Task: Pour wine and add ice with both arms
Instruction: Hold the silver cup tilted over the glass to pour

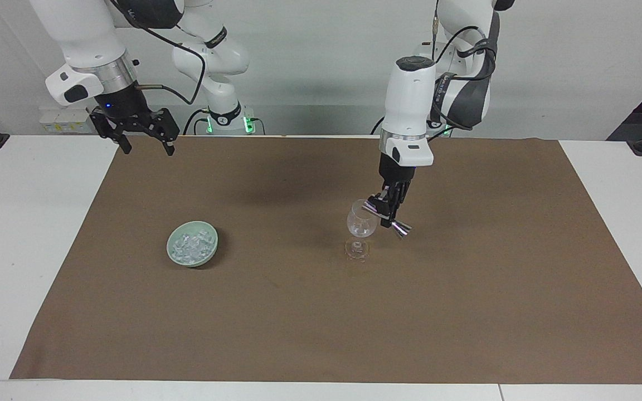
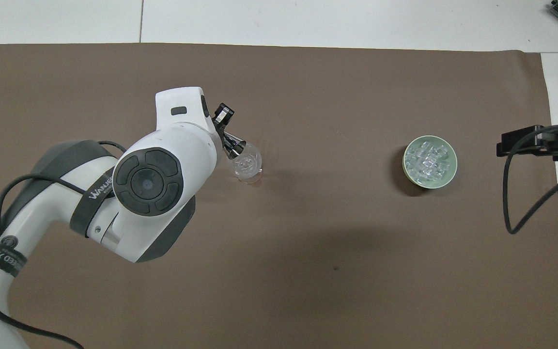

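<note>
Currently, the left claw [image 1: 388,214] is clamped on the waist of a small metal double-ended measuring cup [image 1: 386,218], held tilted so that one mouth sits over the rim of a clear wine glass [image 1: 361,223]. The glass stands upright on the brown mat [image 1: 321,312], around the middle of the counter [image 1: 20,223] and somewhat toward the left arm's end. No liquid can be made out in the glass.

The ice [image 1: 191,245] lies heaped in a pale green bowl [image 1: 212,240] on the mat, well apart from the glass, toward the right arm's end. The right claw [image 1: 144,143] waits, spread wide and empty, above the mat's edge at that arm's end.

To pour well, the left arm should probably roll its wrist slowly, keeping the cup's lip inside the rim without knocking the thin glass, which looks easy to tip.
</note>
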Robot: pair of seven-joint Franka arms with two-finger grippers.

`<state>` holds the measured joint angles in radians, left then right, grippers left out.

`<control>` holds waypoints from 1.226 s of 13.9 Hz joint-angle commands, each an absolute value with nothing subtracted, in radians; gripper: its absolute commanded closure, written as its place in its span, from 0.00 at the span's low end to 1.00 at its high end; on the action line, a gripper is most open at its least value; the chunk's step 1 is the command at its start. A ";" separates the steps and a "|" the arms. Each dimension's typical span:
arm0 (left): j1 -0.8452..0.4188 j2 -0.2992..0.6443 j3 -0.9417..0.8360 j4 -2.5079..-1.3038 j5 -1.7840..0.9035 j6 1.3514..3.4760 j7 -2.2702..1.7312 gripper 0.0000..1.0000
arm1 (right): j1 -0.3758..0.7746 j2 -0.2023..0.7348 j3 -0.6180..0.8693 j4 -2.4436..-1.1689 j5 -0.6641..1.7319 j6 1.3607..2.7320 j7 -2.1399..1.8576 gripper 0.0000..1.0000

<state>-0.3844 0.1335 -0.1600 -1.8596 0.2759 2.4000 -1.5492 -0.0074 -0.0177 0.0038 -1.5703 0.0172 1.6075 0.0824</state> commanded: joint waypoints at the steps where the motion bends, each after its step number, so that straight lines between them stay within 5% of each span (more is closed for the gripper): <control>1: -0.400 0.130 -0.144 -1.861 0.310 2.422 -1.545 1.00 | -0.021 -0.029 0.011 -1.583 0.032 1.601 0.061 0.00; 17: -0.402 0.137 -0.146 -1.862 0.342 2.427 -1.548 1.00 | -0.021 -0.029 0.011 -1.583 0.032 1.601 0.061 0.00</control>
<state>-0.3850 0.1365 -0.1601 -1.8601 0.3225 2.4188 -1.5488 -0.0074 -0.0177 0.0038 -1.5703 0.0172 1.6075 0.0824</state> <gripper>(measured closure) 0.789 0.000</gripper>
